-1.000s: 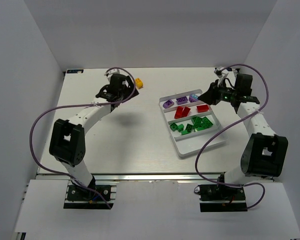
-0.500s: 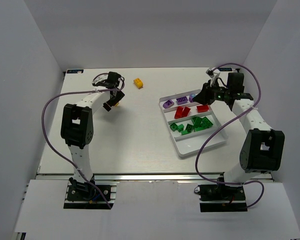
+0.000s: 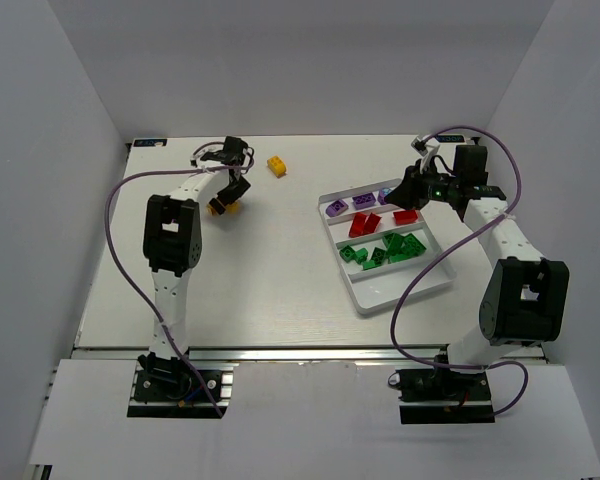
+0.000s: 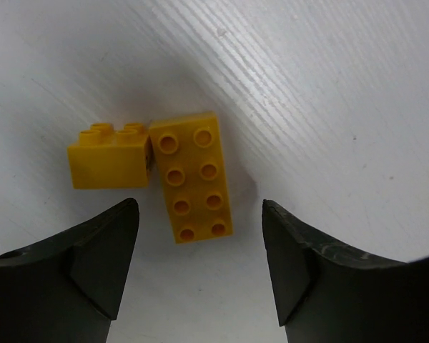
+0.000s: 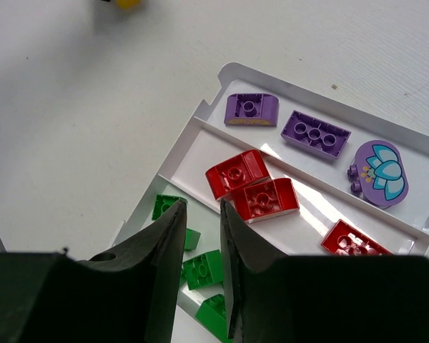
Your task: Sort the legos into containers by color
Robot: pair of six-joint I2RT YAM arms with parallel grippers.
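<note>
Two yellow legos lie touching on the table: a long eight-stud brick (image 4: 193, 177) and a smaller brick (image 4: 109, 156) on its side. My left gripper (image 4: 199, 264) is open just above them, and the long brick lies partly between the fingers. In the top view the left gripper (image 3: 232, 188) hovers over this pair (image 3: 222, 207). A third yellow brick (image 3: 276, 165) lies behind it. The white tray (image 3: 365, 300) holds purple (image 5: 316, 133), red (image 5: 236, 171) and green (image 5: 204, 268) bricks in separate compartments. My right gripper (image 5: 201, 211) hangs over the tray, narrowly open and empty.
The tray's nearest compartment (image 3: 400, 283) holds nothing. A purple piece with a pale flower top (image 5: 379, 174) lies at the right end of the purple row. The white enclosure walls stand close to the table on the left, back and right.
My left arm swung left and folded back, bringing its gripper from beside the single yellow brick to over the yellow pair. My right gripper shifted slightly left over the tray, then stayed still.
</note>
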